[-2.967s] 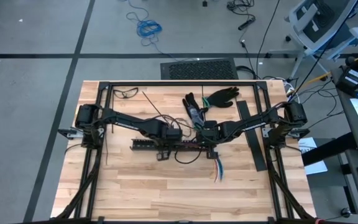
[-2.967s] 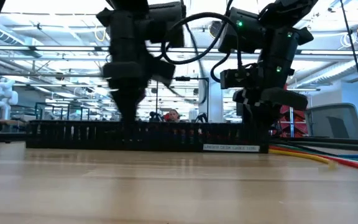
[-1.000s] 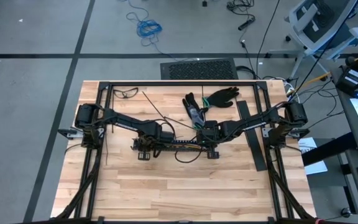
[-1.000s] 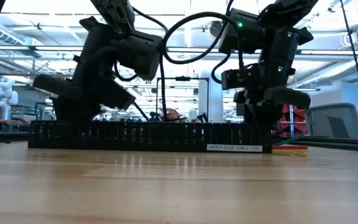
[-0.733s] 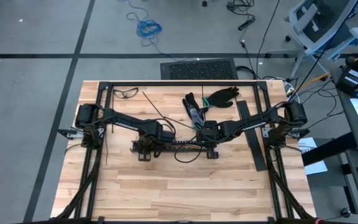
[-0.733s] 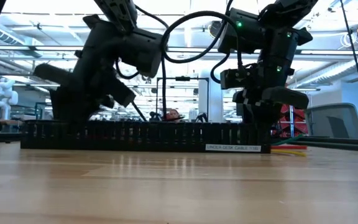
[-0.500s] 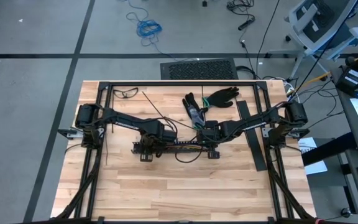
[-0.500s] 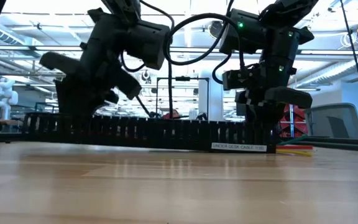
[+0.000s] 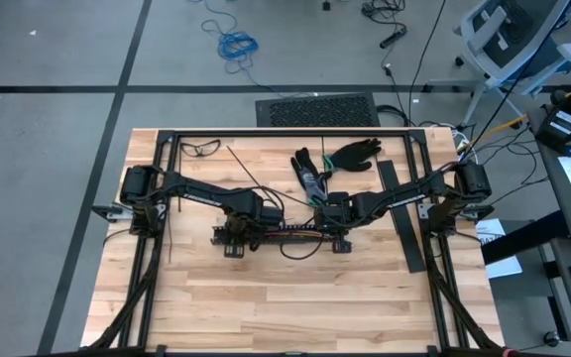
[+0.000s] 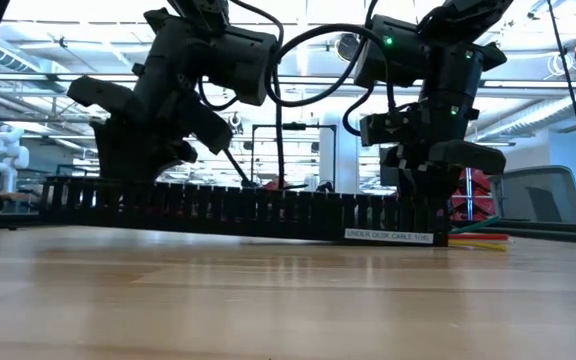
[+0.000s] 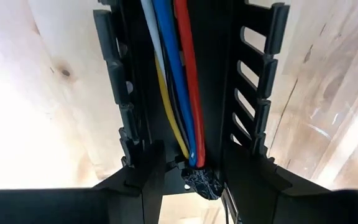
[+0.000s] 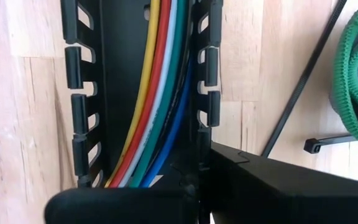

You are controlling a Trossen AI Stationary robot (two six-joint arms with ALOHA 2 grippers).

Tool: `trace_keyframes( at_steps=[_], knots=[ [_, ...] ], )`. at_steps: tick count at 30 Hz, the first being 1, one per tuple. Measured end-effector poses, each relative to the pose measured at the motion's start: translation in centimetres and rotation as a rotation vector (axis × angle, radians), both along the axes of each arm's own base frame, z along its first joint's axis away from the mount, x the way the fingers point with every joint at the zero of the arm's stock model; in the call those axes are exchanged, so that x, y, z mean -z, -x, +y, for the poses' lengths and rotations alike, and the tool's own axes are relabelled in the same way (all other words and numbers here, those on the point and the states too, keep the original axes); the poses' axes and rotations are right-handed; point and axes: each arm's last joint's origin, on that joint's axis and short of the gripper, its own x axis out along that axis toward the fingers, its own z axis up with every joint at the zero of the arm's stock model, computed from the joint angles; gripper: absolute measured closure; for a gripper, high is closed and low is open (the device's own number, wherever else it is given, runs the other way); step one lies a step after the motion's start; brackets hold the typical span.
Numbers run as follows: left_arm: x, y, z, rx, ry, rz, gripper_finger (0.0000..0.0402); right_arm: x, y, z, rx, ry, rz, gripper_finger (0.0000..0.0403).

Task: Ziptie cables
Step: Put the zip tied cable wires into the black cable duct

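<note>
A long black slotted rail (image 9: 285, 234) lies across the table's middle, tilted in the low view (image 10: 238, 210) with its left end raised. The cables (image 11: 179, 68), white, blue, red and yellow, run along its channel (image 12: 160, 93), and their tips stick out past its right end (image 10: 478, 240). My left gripper (image 9: 234, 241) is part open in the rail's left end. My right gripper (image 9: 340, 241) is shut at the rail's right end. A thin dark ziptie (image 12: 291, 106) lies on the wood beside the rail. My left gripper has its fingers inside the channel, between the rail's two slotted side walls (image 11: 129, 146), at the rail's left end. Its fingers point down, across the rail. That end hangs clear of the table. My right gripper pinches one side wall (image 12: 199, 155) near the rail's right end: one finger inside the channel over the cables, the other outside. It comes from above, pointing down. This end (image 10: 398, 235) rests on the table.
Black and green gloves (image 9: 350, 154) lie at the far middle, and a flat black strip (image 9: 404, 223) to the right of the rail. Thin dark strips (image 9: 251, 171) lie far left of centre. Bare wood fills the table's near half.
My left gripper has moved left and taken the rail's left end up off the table. The rail now slants, and its right end stays down under my right gripper, which has kept still.
</note>
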Motion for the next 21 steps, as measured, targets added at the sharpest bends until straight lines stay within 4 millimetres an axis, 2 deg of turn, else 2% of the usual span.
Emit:
trace_keyframes(
  at_steps=[8, 16, 18, 21],
  knots=[
    [-0.2, 0.1, 0.1, 0.026, 0.007, 0.006, 0.0239, 0.0, -0.1, 0.0, 0.0, 0.001, -0.007, 0.0403],
    [0.3, 0.1, 2.1, 0.006, -0.084, -0.016, 0.0241, 0.0, 0.0, 0.0, 0.005, 0.006, 0.003, 0.0403],
    [0.3, 0.2, 2.3, 0.011, -0.13, -0.004, 0.0254, 0.0, 0.0, 0.0, 0.005, 0.007, -0.004, 0.0403],
    [0.3, 0.2, 2.4, 0.025, -0.157, -0.001, 0.0297, -0.1, -0.1, -0.1, 0.006, 0.008, -0.011, 0.0403]
  ],
)
